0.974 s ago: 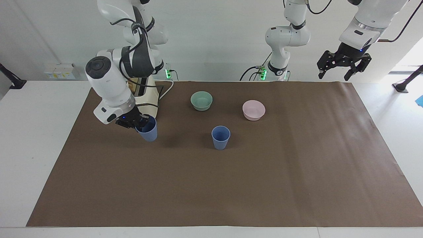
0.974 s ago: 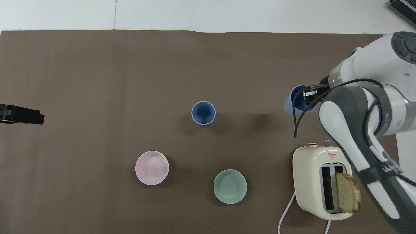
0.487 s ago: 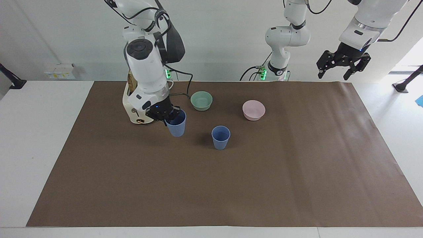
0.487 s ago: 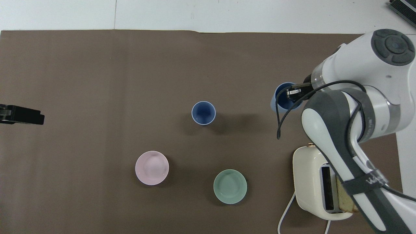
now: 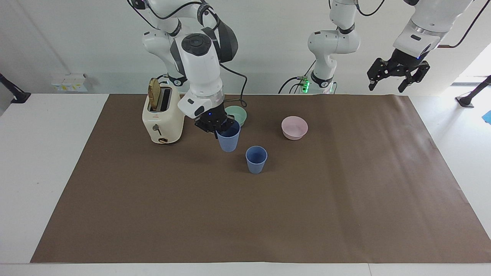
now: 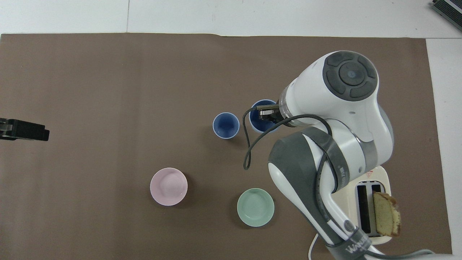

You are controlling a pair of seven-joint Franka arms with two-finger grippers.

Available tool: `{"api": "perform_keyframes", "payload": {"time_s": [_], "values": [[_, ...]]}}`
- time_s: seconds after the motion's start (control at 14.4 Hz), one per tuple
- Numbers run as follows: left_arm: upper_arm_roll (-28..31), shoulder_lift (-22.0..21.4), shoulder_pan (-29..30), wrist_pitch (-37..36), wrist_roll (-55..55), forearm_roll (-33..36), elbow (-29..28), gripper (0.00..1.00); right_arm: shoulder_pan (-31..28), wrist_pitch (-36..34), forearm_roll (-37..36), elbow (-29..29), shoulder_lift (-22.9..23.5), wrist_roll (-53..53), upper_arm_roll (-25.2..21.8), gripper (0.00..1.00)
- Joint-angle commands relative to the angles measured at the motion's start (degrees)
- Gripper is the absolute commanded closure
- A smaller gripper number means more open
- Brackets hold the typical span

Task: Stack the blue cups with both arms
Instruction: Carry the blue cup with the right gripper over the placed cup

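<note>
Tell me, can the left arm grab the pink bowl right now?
Probably yes. The left gripper hangs open and holds nothing, the pink bowl sits alone on bare mat toward its end, nothing between.

A lab: 2 white arms (image 5: pixel 199 57) at a paper-covered table (image 5: pixel 245 214).

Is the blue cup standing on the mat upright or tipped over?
Upright: the standing blue cup rests on its base, open rim facing up, its inside visible from overhead.
</note>
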Motion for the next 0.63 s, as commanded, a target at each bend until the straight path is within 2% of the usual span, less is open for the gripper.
{"api": "perform_keyframes", "payload": {"time_s": [0.0,0.21,0.56], "values": [[0.05,-1.19,0.30,-0.67,-0.66,-0.56,-0.76,0.00,1.00,1.70,1.07,1.77,1.61,3.37,0.62,1.00],[0.14,-1.18,0.57,-0.85,-0.66,-0.56,-0.76,0.00,4.07,3.55,0.80,3.61,4.59,7.85,0.53,1.00],[0.14,-1.18,0.48,-0.85,-0.66,-0.56,-0.76,0.00,4.35,4.61,0.80,7.30,8.54,9.09,0.71,1.00]]}}
